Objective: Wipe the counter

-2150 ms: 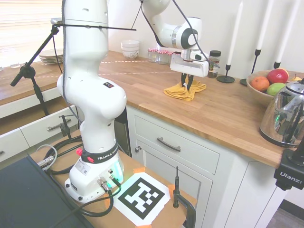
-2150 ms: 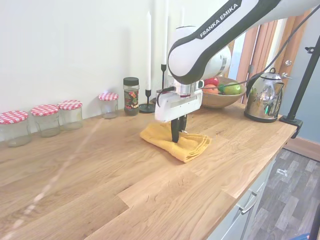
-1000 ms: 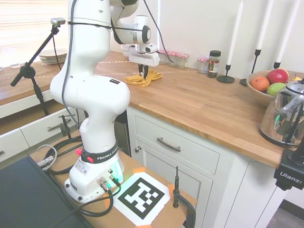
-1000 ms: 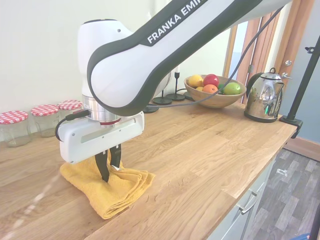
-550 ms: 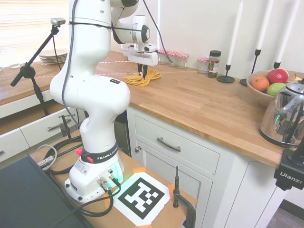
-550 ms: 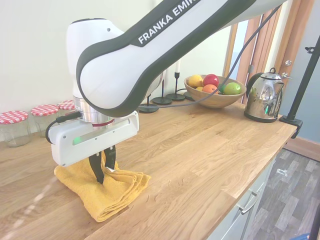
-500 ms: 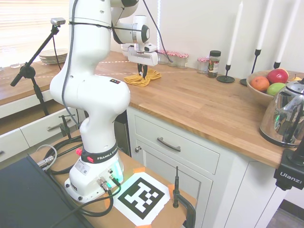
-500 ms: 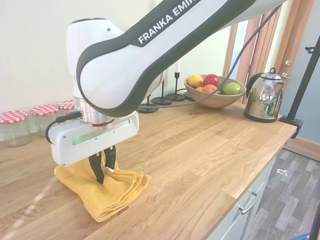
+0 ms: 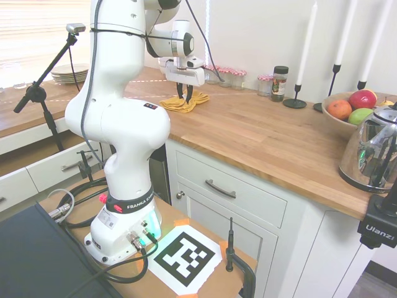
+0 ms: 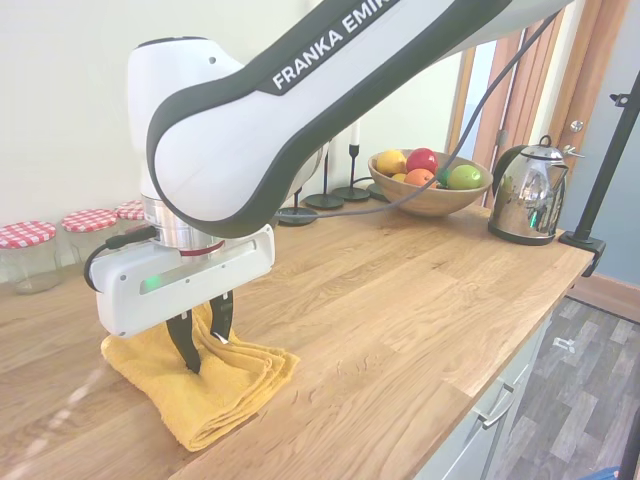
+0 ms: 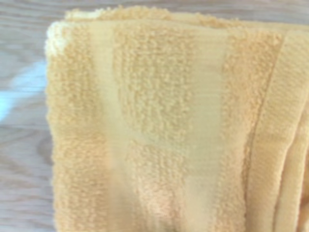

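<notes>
The counter (image 9: 267, 136) is a long butcher-block top (image 10: 400, 300) over white cabinets. A folded yellow towel (image 10: 235, 385) lies flat on it near the front edge, at the end by the jars; it shows as a small yellow heap (image 9: 172, 103) in the first exterior view. My gripper (image 10: 207, 355) hangs straight down over the towel, open, with its fingertips spread apart at the towel's top surface and nothing pinched between them. It also shows from the other side (image 9: 184, 98). The towel's terry weave (image 11: 159, 121) fills the wrist view, with wood beside it.
Glass jars with red checked lids (image 10: 25, 255) line the wall behind the towel. Further along stand a spice jar (image 9: 280, 82), black candlesticks (image 9: 296, 93), a fruit bowl (image 10: 425, 185) and a steel kettle (image 9: 372, 152). Plates (image 9: 70, 72) sit at the far end.
The gripper dragged the towel along the counter from near the candlesticks to the jar end. In the last half second its fingers spread apart.
</notes>
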